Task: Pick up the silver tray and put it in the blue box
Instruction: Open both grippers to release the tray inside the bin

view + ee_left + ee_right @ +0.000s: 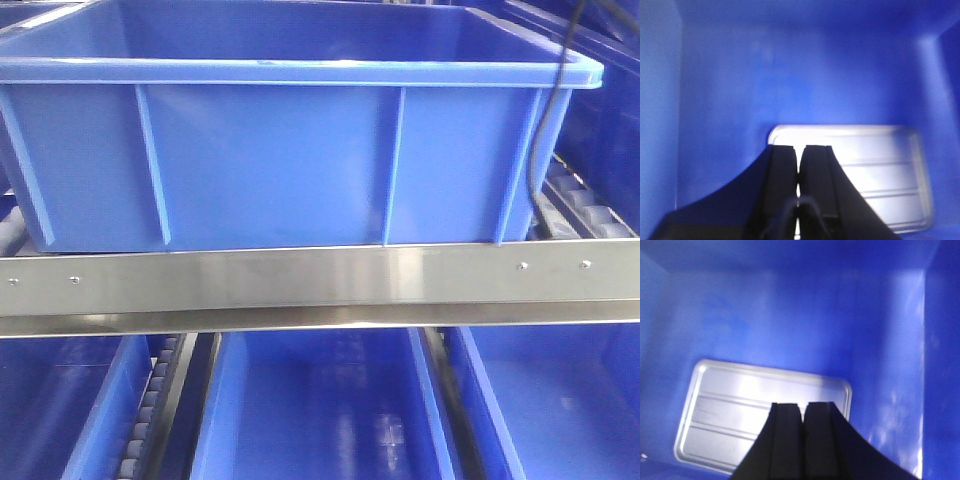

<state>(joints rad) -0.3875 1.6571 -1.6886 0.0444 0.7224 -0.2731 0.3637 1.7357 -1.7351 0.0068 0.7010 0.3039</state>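
Blue box [270, 160], a large deep plastic crate with vertical ribs on its side walls and a thick lipped rim, is seen resting on a brushed steel rail [320, 280] in the front view. Further blue plastic crates [310, 410] are seen on the level below the rail, and a black cable [545, 110] is draped over the box's right rim. Inside another blue box, the silver tray [740, 415], a shallow rectangular metal piece with rounded corners and two long raised ridges, is shown lying flat on the blue floor in both wrist views, near a side wall. The left gripper [799, 165] is held above the tray, its black fingers pressed together with nothing between them. The right gripper [802, 415] is likewise clenched on nothing, above the tray's edge.
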